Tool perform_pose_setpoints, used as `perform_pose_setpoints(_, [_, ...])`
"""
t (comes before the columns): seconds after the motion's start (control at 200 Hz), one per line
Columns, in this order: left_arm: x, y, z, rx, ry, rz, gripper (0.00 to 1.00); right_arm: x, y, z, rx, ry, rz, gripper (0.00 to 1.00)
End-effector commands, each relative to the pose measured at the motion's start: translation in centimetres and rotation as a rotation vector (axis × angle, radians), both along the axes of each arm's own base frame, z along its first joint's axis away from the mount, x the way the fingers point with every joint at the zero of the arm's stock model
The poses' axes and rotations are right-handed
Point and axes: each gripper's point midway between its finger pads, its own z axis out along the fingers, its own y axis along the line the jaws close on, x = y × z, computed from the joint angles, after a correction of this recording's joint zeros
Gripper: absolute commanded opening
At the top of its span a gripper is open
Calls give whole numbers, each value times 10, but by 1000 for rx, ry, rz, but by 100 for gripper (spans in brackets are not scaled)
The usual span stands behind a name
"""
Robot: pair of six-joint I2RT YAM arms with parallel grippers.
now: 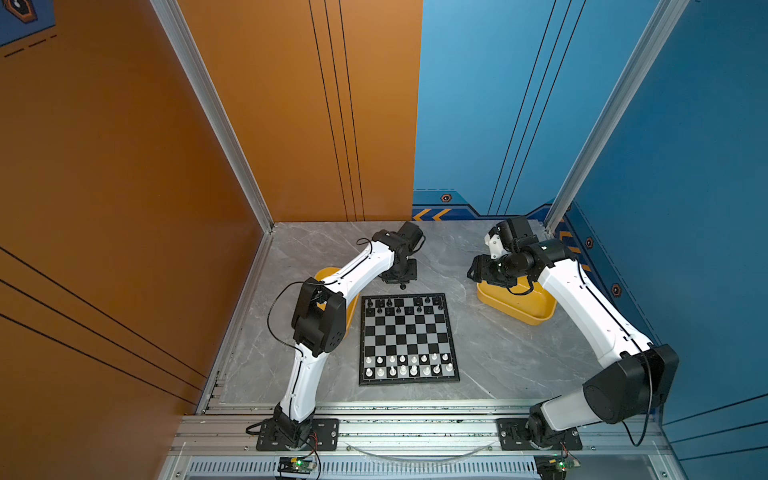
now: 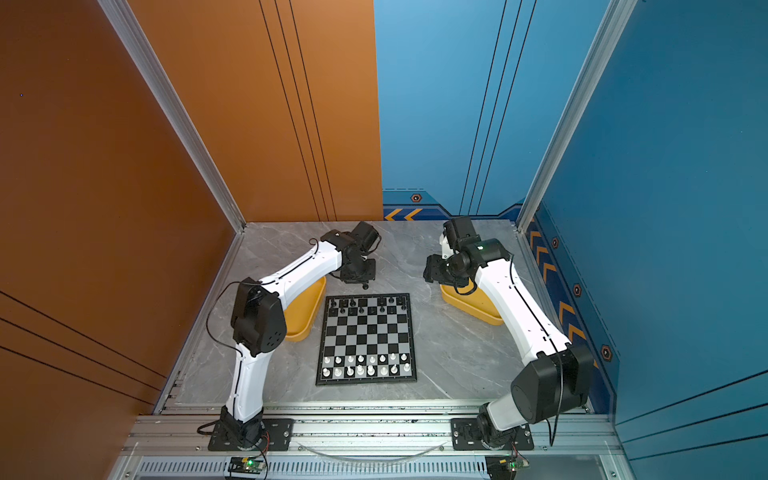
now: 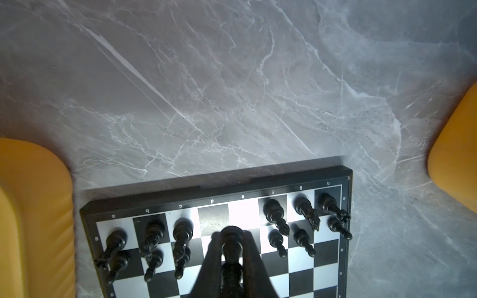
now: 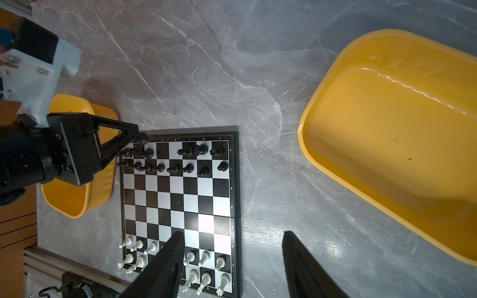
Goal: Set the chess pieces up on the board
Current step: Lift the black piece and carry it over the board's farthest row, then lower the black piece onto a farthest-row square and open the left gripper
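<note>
Your left gripper (image 3: 230,236) pinches a glossy black piece (image 3: 230,251) near the far edge of the board (image 1: 409,336). Your right gripper (image 4: 232,235) stands spread.

I see both top views evenly lit and sharp. Left wrist view is dim and soft: yellow tray (image 3: 36,206) blurred at the edge, one board (image 3: 242,214) square blown out by glare. Right wrist: glare patch on tabletop (image 4: 260,232), right pincer (image 4: 232,233) out of focus.
</note>
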Motion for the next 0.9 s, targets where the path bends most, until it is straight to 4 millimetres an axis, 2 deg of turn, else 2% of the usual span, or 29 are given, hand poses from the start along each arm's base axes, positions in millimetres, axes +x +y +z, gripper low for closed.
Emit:
perform_pose_setpoints(0.0, [-9,-15,-7,-16,46,-15,5,-10,-9,-1,-18,7,-5,63])
perform_pose_setpoints(0.12, [-13,-24,-14,-17,65,-30,5,-13,-13,-2,-17,8,-13,63])
perform_pose_setpoints(0.275, [-16,-26,-19,-4,78,-37,5,-17,-20,-5,-10,17,-26,63])
perform_pose_setpoints(0.896, [-25,-18,-44,59,122,-34,6,-27,-32,-9,-1,40,-34,63])
